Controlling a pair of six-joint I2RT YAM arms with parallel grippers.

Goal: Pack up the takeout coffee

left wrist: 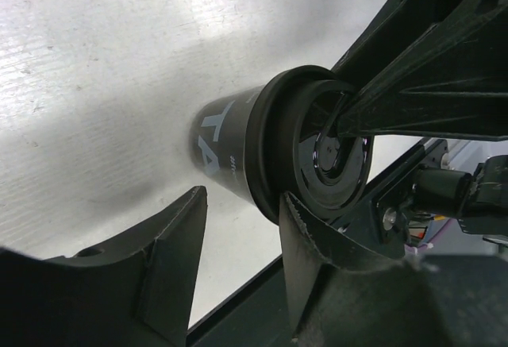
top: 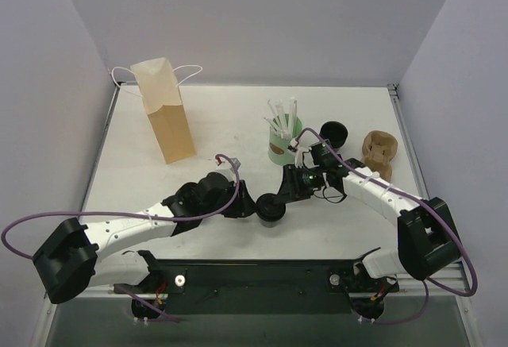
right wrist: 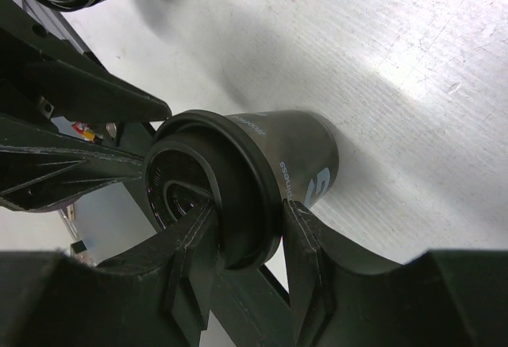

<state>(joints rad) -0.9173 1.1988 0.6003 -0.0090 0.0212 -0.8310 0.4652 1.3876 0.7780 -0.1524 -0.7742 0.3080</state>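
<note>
The takeout coffee (right wrist: 308, 155) has matt paper sides and a glossy plastic lid (left wrist: 337, 160); the table (top: 230, 125) is matt white.

We have the takeout coffee (top: 271, 206) upright on the white table (top: 214, 125), near the middle of its front half. It is a small black paper cup with slightly tapered walls, wider at the top. There is pale lettering (left wrist: 208, 136) on the side wall, too partial to read. The round black plastic lid (left wrist: 321, 152) is seated on it. The lid is glossy, with a raised outer rim and a recessed centre with ring ridges. We see no dents or spills. The right gripper (right wrist: 248, 212) pinches the lid edge, one finger over the lid top and the other against the outer wall under the rim. The left gripper (left wrist: 238, 204) sits just beside the cup on the opposite side, fingers spread.
</note>
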